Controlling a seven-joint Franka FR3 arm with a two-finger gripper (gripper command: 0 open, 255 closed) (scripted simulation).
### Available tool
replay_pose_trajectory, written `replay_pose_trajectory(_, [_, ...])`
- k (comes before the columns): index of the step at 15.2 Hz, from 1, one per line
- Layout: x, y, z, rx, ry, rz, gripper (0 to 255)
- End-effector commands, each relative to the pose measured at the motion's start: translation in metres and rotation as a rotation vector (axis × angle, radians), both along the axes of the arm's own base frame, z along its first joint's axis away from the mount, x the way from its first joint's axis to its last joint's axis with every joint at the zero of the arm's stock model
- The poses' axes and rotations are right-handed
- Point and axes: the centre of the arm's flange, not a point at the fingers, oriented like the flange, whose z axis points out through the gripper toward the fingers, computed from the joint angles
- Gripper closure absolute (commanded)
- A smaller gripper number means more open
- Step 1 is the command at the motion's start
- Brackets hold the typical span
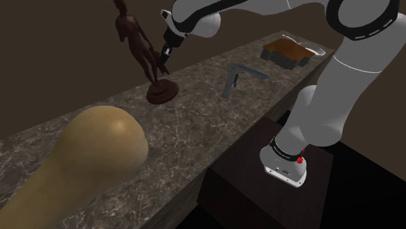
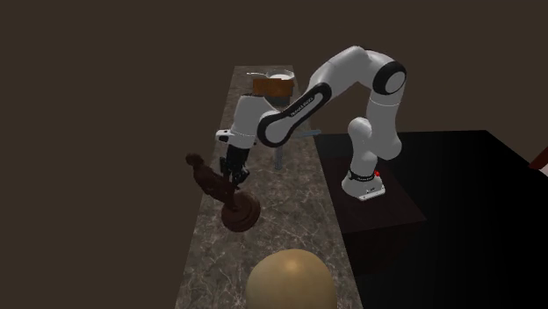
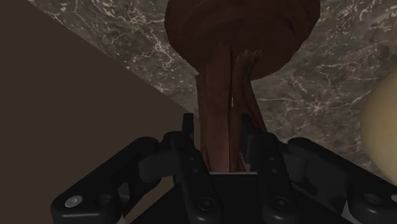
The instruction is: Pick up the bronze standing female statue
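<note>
The gripper (image 3: pixel 218 127) is closed most of the way, its two black fingers (image 3: pixel 189 137) pressed against either side of the legs of the dark brown statue (image 3: pixel 222 95), just above the round base. The figure rises from that base and leans away from the gripper, towards the plain brown wall (image 1: pixel 58 58) behind. I cannot tell whether the base sits flat on the counter or is slightly tipped. The counter (image 1: pixel 195 123) is a long, narrow slab of dark grey-brown stone with pale veining, and its far edge meets the wall directly beyond the gripper. To one side of the gripper, well apart from it, lies a big, smooth, tan gourd-shaped body (image 1: pixel 97 153), its rounded end facing the statue's base. To the other side, near the gripper, stands a grey faucet (image 1: pixel 233 79). Farther along the same way a brown-topped block (image 1: pixel 286 49) rests in front of a pale dish at the end of the slab. Behind the gripper, off the counter's front edge, the arm's white foot stands on a dark box stand (image 1: pixel 241 188). The room is dim all round, with muddy brown walls and a black floor.
</note>
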Motion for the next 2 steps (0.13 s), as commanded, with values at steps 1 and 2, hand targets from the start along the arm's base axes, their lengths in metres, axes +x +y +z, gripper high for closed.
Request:
replay_pose_trajectory(1, [-0.0007, -0.0003, 0.0080, 0.001, -0.003, -0.001, 255])
replay_pose_trajectory(2, [-0.0008, -0.0003, 0.0080, 0.001, -0.003, -0.001, 255])
